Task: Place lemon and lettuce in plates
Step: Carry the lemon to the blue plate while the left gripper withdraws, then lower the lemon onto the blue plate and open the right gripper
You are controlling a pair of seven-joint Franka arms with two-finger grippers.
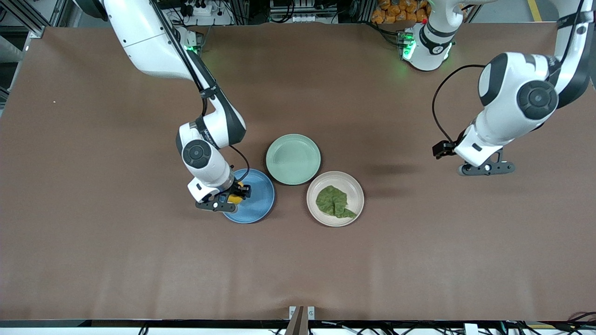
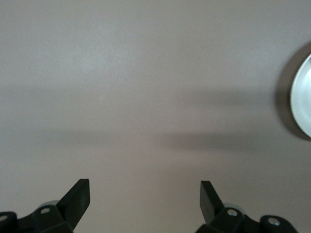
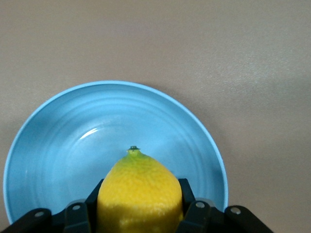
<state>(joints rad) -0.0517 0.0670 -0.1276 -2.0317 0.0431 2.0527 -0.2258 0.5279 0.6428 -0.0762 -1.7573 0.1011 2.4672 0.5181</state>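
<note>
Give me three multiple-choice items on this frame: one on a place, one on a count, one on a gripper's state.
1. Where is the lettuce?
A. on the beige plate
B. on the mint-green plate
C. on the bare table

2. How many plates hold nothing?
A. none
B. one
C. two

3. What is the right gripper doing?
A. waiting open
B. holding the lemon over the blue plate
C. gripping a plate rim

Key: 1 A, the leaf lies inside the beige rim. 2 C, the lemon is not yet released. 3 B, its fingers clamp the lemon. The left gripper draws back open.
</note>
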